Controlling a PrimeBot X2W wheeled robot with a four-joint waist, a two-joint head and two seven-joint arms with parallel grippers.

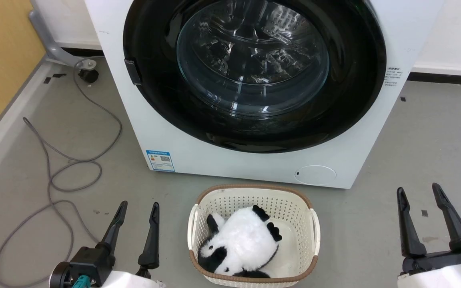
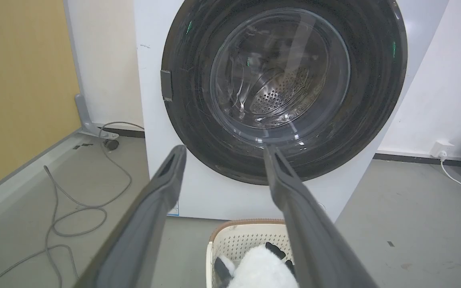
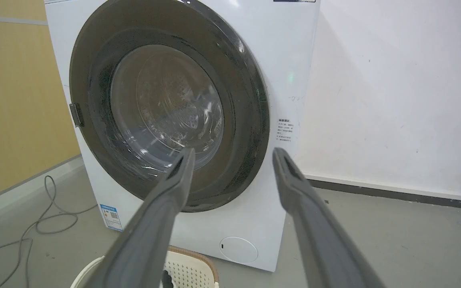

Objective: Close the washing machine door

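Left claw [image 1: 139,205]: fingers apart, empty, left of the basket.
Right claw [image 1: 417,189]: fingers apart, empty, right of the basket.
Laundry basket [image 1: 254,187]: on the floor [image 1: 414,140], holding a panda plush [image 1: 240,240].
Washing machine [image 1: 254,164]: just behind the basket.
Washing machine door [image 1: 154,92]: at the machine's front; whether it is latched or slightly ajar is unclear.

The left gripper [image 1: 139,205] is held low at the near left, its two dark fingers [image 1: 112,230] spread apart and pointed toward the far side, leaning slightly right. The right gripper [image 1: 418,188] is held at the near right, its fingers [image 1: 408,228] likewise spread and leaning slightly left. Nothing is gripped by either. A pale wrist [image 1: 442,280] is seen behind the right gripper.
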